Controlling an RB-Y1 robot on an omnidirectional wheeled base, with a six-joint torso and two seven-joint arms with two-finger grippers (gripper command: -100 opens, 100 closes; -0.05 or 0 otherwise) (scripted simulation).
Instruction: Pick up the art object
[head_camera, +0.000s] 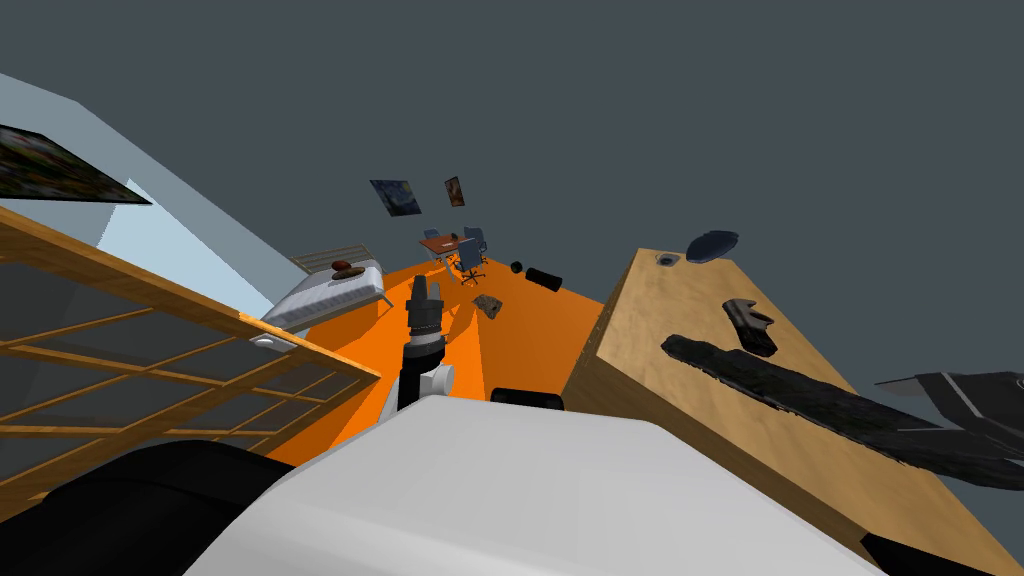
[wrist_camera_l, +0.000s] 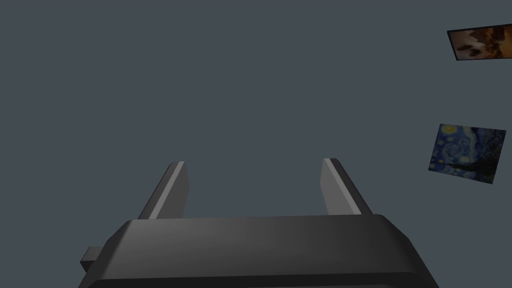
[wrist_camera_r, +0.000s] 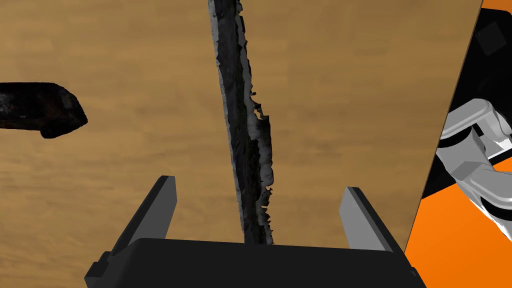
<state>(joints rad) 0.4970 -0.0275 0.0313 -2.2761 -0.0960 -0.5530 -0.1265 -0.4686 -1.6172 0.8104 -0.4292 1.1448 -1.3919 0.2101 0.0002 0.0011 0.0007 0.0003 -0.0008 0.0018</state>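
The art object (head_camera: 800, 395) is a long, thin, jagged dark strip lying flat along the wooden tabletop (head_camera: 650, 320). In the right wrist view the strip (wrist_camera_r: 247, 125) runs away from the hand, its near end between the fingers. My right gripper (wrist_camera_r: 257, 210) is open and hovers over that end, one finger on each side, neither touching it. In the head view this gripper (head_camera: 905, 385) reaches in from the far right. My left gripper (head_camera: 422, 290) is raised in front of my chest over the orange floor; its fingers (wrist_camera_l: 172, 187) stand open with nothing between them.
A shorter dark lump (head_camera: 752, 325) (wrist_camera_r: 40, 107) lies on the table beyond the strip. A dark dish (head_camera: 712, 244) and a small ring (head_camera: 666, 259) sit at the table's far end. A wooden lattice frame (head_camera: 150, 350) stands at my left, a bed (head_camera: 325, 295) beyond it.
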